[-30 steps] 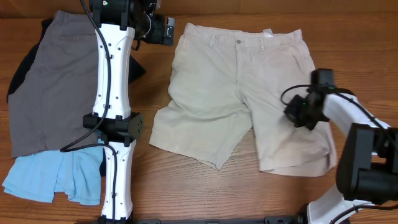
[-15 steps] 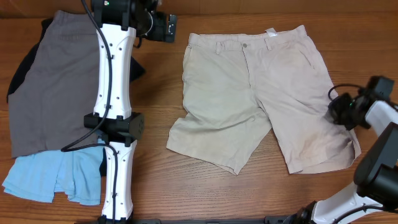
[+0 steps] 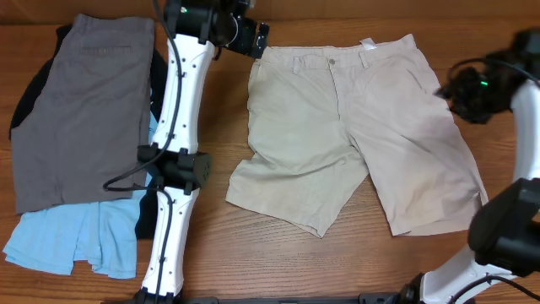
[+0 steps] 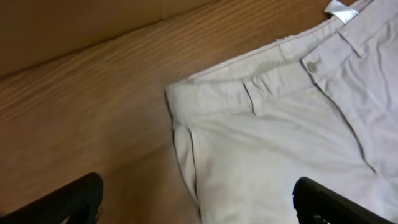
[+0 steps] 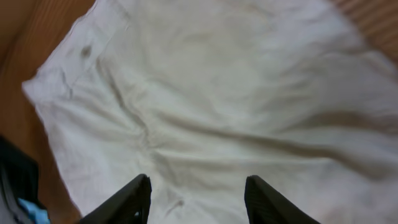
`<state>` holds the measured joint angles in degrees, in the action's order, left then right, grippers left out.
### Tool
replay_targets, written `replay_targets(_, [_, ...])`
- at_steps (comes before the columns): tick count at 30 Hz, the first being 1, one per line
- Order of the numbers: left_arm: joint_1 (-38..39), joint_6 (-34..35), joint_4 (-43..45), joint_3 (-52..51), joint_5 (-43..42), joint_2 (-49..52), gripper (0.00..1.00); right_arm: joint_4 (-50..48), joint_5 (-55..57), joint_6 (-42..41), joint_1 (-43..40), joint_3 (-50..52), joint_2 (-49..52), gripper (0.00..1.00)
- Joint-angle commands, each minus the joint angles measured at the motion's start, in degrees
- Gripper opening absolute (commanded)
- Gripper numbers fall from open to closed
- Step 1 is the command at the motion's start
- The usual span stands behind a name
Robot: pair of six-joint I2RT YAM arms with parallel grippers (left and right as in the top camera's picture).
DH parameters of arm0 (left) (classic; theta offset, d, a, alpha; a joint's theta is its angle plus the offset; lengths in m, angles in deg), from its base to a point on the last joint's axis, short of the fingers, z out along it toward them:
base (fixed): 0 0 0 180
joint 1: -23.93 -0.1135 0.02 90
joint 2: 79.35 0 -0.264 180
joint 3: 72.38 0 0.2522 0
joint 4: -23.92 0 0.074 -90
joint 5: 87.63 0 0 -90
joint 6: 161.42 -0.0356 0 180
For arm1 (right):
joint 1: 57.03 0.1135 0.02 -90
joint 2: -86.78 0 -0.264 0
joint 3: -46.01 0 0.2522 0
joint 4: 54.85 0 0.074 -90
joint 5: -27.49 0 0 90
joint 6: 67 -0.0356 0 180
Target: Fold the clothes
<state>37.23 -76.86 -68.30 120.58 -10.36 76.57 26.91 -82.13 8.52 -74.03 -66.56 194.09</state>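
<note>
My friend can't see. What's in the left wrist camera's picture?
Beige shorts lie flat on a wooden table, their buttoned waistband corner filling the picture. The left hand hovers above, its two dark fingers spread wide and holding nothing.

black garment (image 3: 24,108): mostly buried under grey shorts (image 3: 80,118) and left arm (image 3: 181,93), shape unreadable | light-blue shorts (image 3: 55,241): top tucked beneath the grey pair | khaki shorts (image 4: 273,143): running off right and bottom edges in left wrist view, all soft blur in right wrist view | right arm (image 3: 530,93): clipped by overhead's right edge
</note>
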Motion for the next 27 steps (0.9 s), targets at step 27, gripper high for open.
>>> replay_targets(27, [2.16, -0.52, 12.28, -2.47, -7.85, 17.25, 0.72, 4.04, 3.04, 2.10, 12.92, -1.33, -0.61, 0.65])
